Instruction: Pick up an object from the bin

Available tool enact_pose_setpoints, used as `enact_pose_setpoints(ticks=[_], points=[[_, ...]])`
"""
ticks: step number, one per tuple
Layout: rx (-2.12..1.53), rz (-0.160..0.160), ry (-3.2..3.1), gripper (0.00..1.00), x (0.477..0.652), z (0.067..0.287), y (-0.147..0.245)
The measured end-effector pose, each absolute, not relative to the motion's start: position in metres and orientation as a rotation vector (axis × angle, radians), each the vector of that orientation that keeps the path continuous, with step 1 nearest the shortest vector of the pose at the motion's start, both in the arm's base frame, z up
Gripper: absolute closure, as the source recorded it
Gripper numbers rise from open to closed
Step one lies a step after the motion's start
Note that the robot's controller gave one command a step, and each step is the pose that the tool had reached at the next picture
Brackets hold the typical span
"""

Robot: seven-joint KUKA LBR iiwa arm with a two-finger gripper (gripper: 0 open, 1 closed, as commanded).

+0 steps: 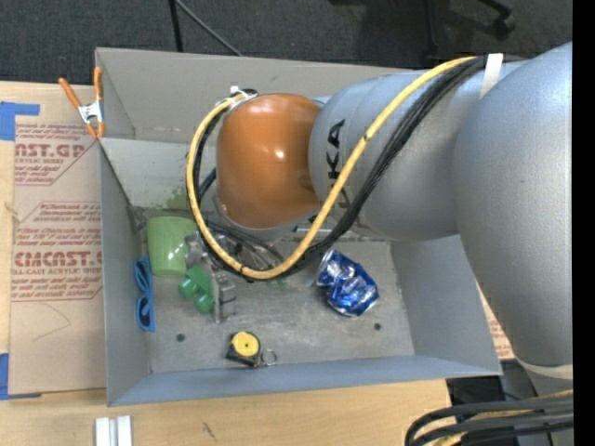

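Nearest to the camera, the grey arm (521,175) is seen entering from the right and crossing the grey metal bin (279,80). Its wrist is capped by an orange cover (265,161), around which yellow and black cables (198,161) are looped. Below the cover the gripper (221,295) is lowered to the bin floor, left of centre. Whether it is released or clenched cannot be told (its tip is largely masked by the wrist and cables). Just beside the gripper, on its left, a small dark green piece (195,288) is found, and whether it is grasped cannot be told either. Its long axis appears to be set obliquely, running from upper left to lower right in the view, with the lower end turned toward the gripper. A pale green cup-like object (167,244) is placed directly behind the dark piece, near the foot of the left wall, with its longer side running up and down the view. A blue strip (143,297) is laid along the left wall, its long axis nearly parallel to that wall. A yellow disc (244,345) is located near the front wall. A crumpled blue foil wrapper (346,284) is set well apart to the right.
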State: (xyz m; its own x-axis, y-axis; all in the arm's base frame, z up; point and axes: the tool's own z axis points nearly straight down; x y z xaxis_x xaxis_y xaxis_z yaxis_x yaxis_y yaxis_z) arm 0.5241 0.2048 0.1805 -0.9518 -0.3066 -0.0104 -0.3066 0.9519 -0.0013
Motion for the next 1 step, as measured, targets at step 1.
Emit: enact_pose_setpoints(ticks=[1], points=[[-0.381,0.001,3.106,1.0,0.5394,0.3028,0.1489]])
